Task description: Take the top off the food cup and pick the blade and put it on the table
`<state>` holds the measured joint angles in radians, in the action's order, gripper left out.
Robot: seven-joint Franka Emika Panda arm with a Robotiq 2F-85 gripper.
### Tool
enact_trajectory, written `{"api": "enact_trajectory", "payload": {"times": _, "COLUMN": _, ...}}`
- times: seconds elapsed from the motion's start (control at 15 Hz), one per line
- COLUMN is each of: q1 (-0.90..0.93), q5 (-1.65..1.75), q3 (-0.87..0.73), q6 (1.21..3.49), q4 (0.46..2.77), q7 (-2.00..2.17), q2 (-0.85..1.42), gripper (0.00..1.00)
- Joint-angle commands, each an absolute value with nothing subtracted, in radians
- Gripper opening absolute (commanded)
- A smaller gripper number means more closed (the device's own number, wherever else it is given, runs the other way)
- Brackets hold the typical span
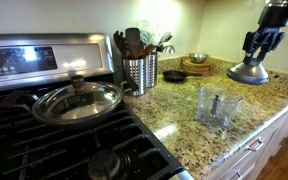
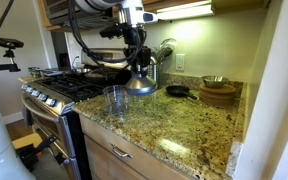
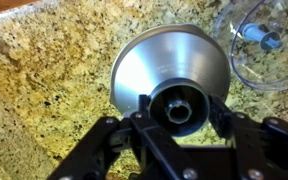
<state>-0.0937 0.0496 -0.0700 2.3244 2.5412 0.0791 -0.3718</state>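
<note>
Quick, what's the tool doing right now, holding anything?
Tool: closed on the knob of the grey top, which hangs above the table near the food cup.

Both exterior views over the table [image 1: 174, 105] [image 2: 184, 125], wrist view close above.

Your gripper [image 3: 179, 106] points straight down over the top [image 3: 162, 62], fingers [image 3: 137, 116] clamped on either side of the top's hub. Your arm [image 1: 276, 14] rises above the top, wrist upright.
</note>
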Motion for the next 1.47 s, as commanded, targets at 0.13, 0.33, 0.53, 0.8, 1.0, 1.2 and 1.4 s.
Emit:
{"api": "enact_trajectory", "payload": {"times": 0.13, "q1": -0.101, "q5": -0.027, "q3": -0.098, "q6": 2.421, "q4": 2.456, "q7": 0.094, "q2": -0.19, "gripper": 0.35}}
{"api": "enact_trajectory", "payload": {"times": 0.33, "q1": -0.099, "q5": -0.07, "q3": -0.098, "q6": 2.444, "q4": 2.424, "q7": 0.097, "q2": -0.115, "gripper": 0.35}}
{"api": "enact_trajectory", "payload": {"times": 0.53, "q1": -0.102, "q5": -0.1, "q3": -0.099, "q6": 2.447, "q4": 2.397, "q7": 0.096, "q2": -0.059, "gripper": 0.35}}
{"api": "enact_trajectory", "payload": {"times": 0.8, "q1": -0.103, "q5": -0.135, "q3": -0.099, "q6": 2.45, "q4": 2.375, "q7": 0.093, "q2": 0.001, "gripper": 0.35}}
{"api": "enact_trajectory", "payload": {"times": 1.0, "q1": -0.103, "q5": -0.164, "q3": -0.099, "q6": 2.466, "q4": 2.377, "q7": 0.086, "q2": 0.034, "gripper": 0.35}}
{"api": "enact_trajectory", "payload": {"times": 1.2, "q1": -0.101, "q5": -0.183, "q3": -0.094, "q6": 2.509, "q4": 2.401, "q7": 0.09, "q2": 0.057, "gripper": 0.35}}
{"api": "enact_trajectory", "payload": {"times": 1.4, "q1": -0.104, "q5": -0.164, "q3": -0.099, "q6": 2.532, "q4": 2.412, "q7": 0.096, "q2": 0.043, "gripper": 0.35}}
